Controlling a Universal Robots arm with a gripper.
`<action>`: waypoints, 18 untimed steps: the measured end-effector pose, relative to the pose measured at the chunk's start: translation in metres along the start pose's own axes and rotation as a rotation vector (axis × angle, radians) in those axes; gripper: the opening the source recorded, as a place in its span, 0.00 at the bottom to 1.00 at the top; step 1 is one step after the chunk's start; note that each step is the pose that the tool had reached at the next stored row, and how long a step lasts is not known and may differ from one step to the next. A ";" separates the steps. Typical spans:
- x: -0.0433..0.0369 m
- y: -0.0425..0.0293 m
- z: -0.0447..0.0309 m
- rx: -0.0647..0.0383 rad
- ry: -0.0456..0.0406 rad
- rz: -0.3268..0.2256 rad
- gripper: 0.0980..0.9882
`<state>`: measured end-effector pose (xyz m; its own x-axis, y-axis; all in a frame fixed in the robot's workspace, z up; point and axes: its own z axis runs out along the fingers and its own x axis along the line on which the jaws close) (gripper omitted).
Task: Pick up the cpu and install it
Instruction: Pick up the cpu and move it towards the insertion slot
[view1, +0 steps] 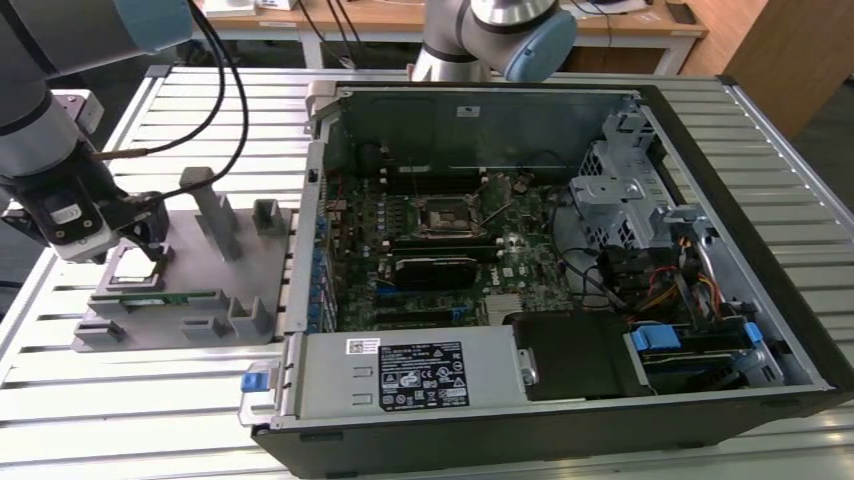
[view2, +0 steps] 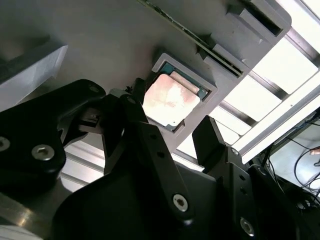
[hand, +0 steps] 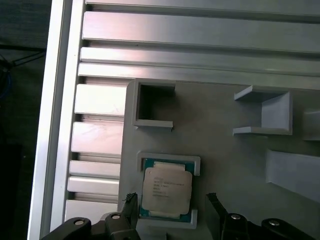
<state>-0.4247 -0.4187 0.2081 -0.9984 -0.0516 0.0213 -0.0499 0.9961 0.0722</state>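
The worktop (view1: 761, 150) is a bench of ribbed aluminium slats. Behind its far edge stands a wooden desk (view1: 400, 15) with cables hanging under it. A second robot arm (view1: 514, 30) with a pale blue joint rises at that far edge.

An open computer case (view1: 400, 110) lies on its side and covers the worktop from the middle to the edge at the exterior view's right. Inside it are the green board (view1: 521, 215), with a black square socket (view1: 441, 215) near its middle, a bundle of coloured wires, and a grey power box (view1: 407, 372) along the near wall.

A grey plastic tray (view1: 187, 330) with upright posts (view1: 214, 215) sits beside the case, towards the worktop's edge at the exterior view's left. A long green memory stick (view1: 158, 298) lies near the tray's front edge.

The cpu (view1: 134, 265) rests flat in its framed pocket on the tray, just behind the stick, with its silver top facing up in both wrist views (hand: 166, 190) (view2: 170, 100).

The working arm (view1: 47, 130) stands over the tray, with a black cable (view1: 227, 90) looping from it. Its gripper (view1: 140, 250) hangs right above the chip. In the first wrist view the black fingers (hand: 131, 202) are spread apart, one on each side of the cpu, and neither is pressed against it. The posts stand near the gripper.
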 end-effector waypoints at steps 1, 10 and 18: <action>0.0001 0.0005 0.0008 0.000 0.0000 0.001 0.62; -0.0002 0.0008 0.0086 0.000 -0.0005 0.007 0.62; -0.0005 0.0036 0.0134 0.000 -0.0008 0.009 0.62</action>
<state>-0.4247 -0.4141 0.1949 -0.9989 -0.0424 0.0212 -0.0408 0.9966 0.0719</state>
